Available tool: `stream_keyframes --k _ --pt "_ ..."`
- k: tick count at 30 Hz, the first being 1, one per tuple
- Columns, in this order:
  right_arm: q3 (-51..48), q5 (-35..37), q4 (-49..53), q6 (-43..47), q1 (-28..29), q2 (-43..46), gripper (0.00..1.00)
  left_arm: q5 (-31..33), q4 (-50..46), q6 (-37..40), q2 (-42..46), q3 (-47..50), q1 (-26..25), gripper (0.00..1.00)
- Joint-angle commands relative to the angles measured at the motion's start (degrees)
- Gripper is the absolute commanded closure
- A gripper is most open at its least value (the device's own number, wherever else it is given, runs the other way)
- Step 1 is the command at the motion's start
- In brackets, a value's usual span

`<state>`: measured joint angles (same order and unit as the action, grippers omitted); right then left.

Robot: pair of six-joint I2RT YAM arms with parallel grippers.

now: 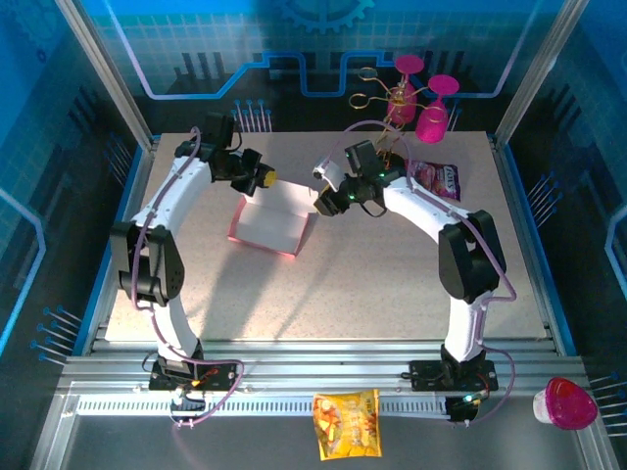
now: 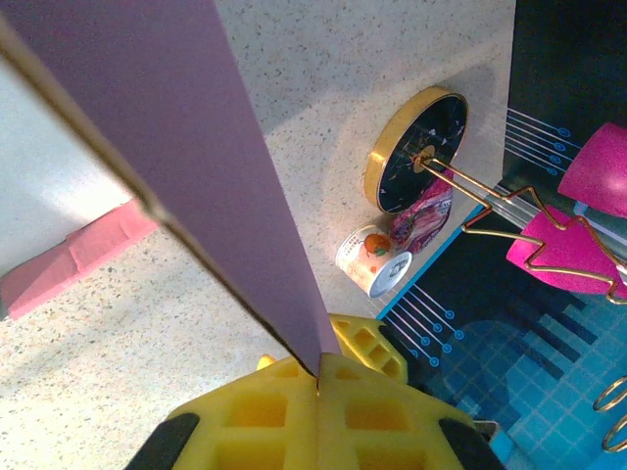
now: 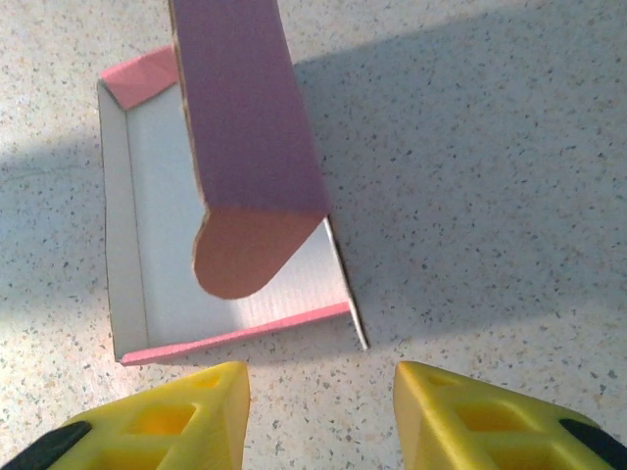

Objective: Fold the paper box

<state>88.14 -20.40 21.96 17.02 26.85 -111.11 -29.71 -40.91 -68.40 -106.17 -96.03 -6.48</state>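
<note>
Left gripper: yellow fingers pressed together on the edge of a raised panel of the paper box. Right gripper: fingers spread, nothing between them, hovering just off the box's near wall. The box sits mid-table between the arms, tray side up.

Judgement: pinch the panel steady along its crease. Right fingers should nudge the rounded tab inward gently, since thin card buckles.

From the left wrist, the panel blocks most of the tray, and the corner folds are hard to make out.
</note>
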Motion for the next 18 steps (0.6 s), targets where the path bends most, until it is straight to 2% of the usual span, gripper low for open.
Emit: stream_keyframes --k 1,12,18 --pt "2.40 0.12 1.51 0.83 1.25 -2.30 0.58 -1.75 -1.91 1.60 -1.36 -2.60 0.84 1.00" --pt "10.27 0.85 2.00 -2.49 2.08 -8.42 0.63 -3.20 -1.08 1.29 -2.64 -3.04 1.47 0.99" --pt "13.11 0.63 3.58 -2.98 2.46 -10.33 0.73 -3.37 -0.82 1.28 -3.08 -3.42 2.08 0.98"
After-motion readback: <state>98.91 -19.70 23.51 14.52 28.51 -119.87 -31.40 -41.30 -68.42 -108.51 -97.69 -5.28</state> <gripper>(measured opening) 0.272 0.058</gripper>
